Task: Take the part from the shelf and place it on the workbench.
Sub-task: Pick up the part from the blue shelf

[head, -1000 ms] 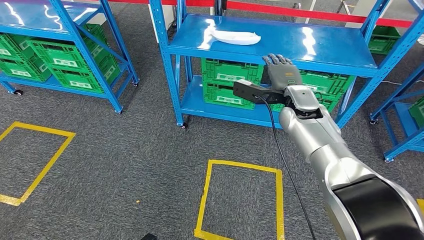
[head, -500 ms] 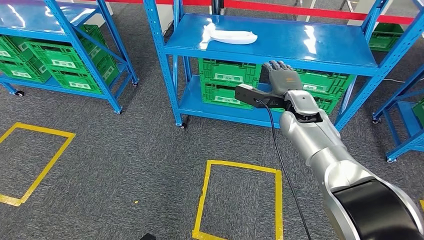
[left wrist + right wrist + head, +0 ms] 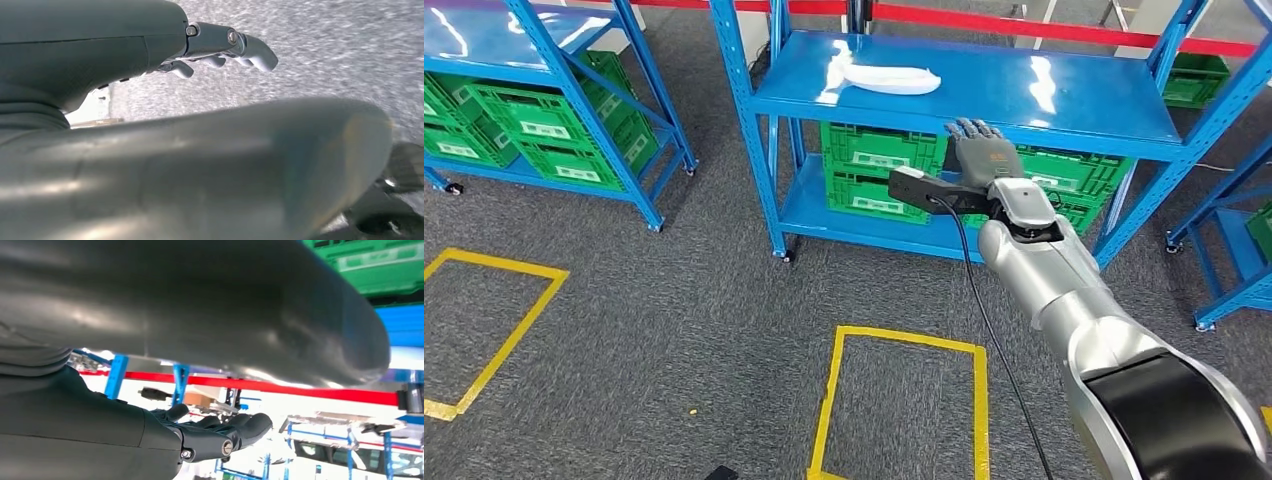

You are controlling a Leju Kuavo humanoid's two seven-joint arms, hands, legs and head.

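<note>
Head view: right robot hand [image 3: 984, 155] empty, fingers apart, near shelf [image 3: 1074, 100] edge.

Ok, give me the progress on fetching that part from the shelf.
Nothing is finished yet: the white part lies untouched on the blue shelf. In hand: the right hand is raised at the shelf's front edge, fingers apart and holding nothing, to the right of the part. Left: reach it, grip it, carry it to the workbench.

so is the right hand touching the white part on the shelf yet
Apart. The head view shows bare blue shelf between the right hand, raised at the shelf's front edge, and the white part lying farther back.
</note>
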